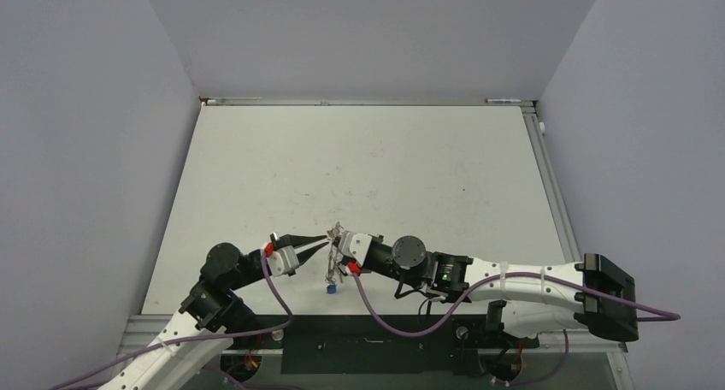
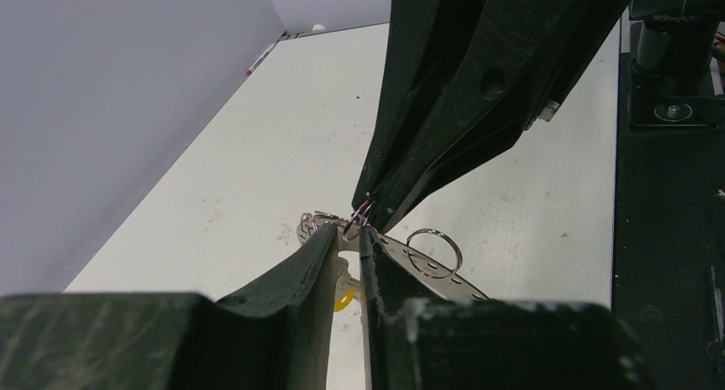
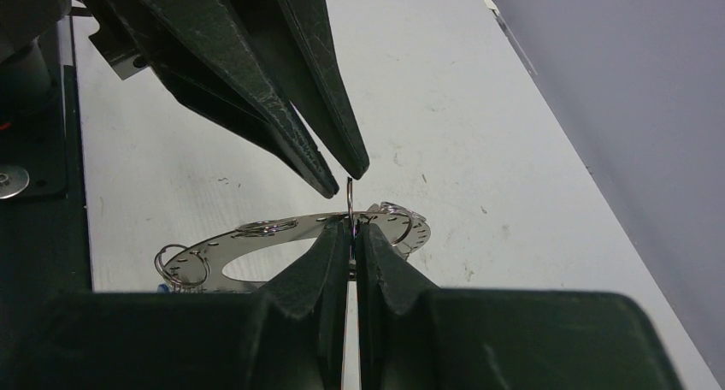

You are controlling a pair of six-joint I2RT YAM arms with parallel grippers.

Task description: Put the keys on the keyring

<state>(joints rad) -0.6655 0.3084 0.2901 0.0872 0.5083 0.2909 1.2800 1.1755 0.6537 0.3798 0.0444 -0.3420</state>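
Right hand (image 1: 338, 241) pinches the keyring (image 3: 222, 245) rim; left hand (image 1: 327, 237), at its 9 o'clock, has tips slightly parted.

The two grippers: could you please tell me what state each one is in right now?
Left gripper: slightly open, holding nothing visible.
Right gripper: shut on a wire loop of the keyring.

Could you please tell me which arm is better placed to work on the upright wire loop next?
Probably the left. The right gripper is shut on the keyring, steadying it, while the left gripper hangs slightly open, its tips just above that wire loop.
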